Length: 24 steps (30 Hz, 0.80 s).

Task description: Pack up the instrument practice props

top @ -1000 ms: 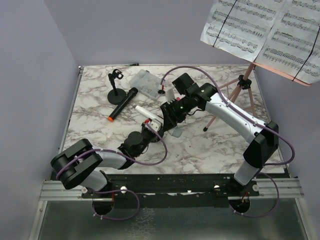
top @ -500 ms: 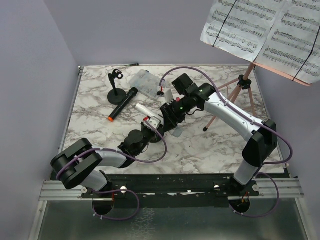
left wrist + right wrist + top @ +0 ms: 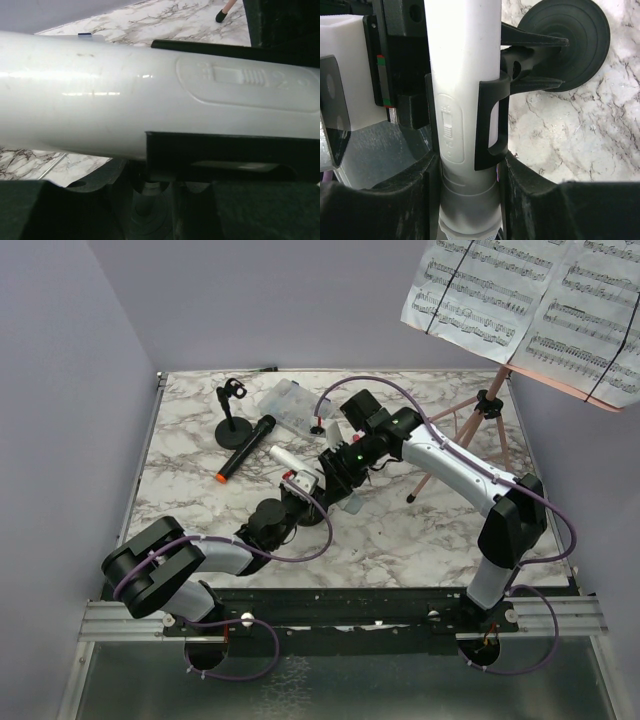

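Broadly, worktop: marbled; both arms meet over its middle.
Pink tripod: upright at far right, sheet-music pages strapped to its desk; right arm reaches across over one of its legs.
Black microphone: lying far left, just beside the second mic holder; neither arm is near.
White microphone: the thing in hand, over mid-worktop, seated in the clip of a mic holder.
Long axis: runs straight out from the right wrist, greyer end nearest that camera; from above, tail up-left, head down-right.
Clip: wraps the body about midway; the round base sits off to one side beyond it.
Right fingers: partly closed, one against each flank of the body just short of the clip; they appear to have hold of it.
Left fingers: partly closed beneath the microphone, about the holder's neck; whether they pinch it, cannot tell.
Judgement: right arm is the one placed to draw the microphone free; the pull likely wants to run out of the clip's mouth, not across it.
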{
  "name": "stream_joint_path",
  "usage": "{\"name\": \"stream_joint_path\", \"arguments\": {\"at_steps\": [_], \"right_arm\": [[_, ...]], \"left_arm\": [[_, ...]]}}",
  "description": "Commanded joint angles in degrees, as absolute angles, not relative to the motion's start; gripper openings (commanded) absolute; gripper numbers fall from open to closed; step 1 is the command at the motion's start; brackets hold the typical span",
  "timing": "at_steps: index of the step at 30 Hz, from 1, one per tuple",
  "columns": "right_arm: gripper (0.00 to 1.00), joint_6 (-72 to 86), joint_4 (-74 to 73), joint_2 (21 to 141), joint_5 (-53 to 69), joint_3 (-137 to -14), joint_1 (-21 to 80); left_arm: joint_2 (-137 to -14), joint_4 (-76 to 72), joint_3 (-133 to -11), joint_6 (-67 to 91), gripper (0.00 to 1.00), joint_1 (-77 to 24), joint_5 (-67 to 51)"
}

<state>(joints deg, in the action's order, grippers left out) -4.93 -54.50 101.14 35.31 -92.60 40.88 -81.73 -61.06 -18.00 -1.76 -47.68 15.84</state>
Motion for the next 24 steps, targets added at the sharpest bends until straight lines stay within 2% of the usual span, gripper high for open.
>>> {"name": "stream_joint_path", "arguments": {"at_steps": [1,3,4,24], "right_arm": [[0.1,-6.39,-56.55,101.59,39.03,-92.14,41.31],[0.02,-6.73,-57.28,101.14,38.94,-91.67,41.31],[0.01,-7.03,-57.66,100.95,39.06,-91.36,41.34],[0.0,-10.99,-62.78,97.37,37.04,-89.18,41.31]], "left_arm": [[-83.0,-57.93,-18.37,2.19,0.0,-45.92,21.38],[-82.81,-57.92,-17.99,2.97,0.0,-44.78,22.33],[-82.79,-57.92,-17.89,3.35,0.0,-44.33,22.9],[-83.58,-53.52,-19.64,8.58,0.0,-34.63,33.25]]}}
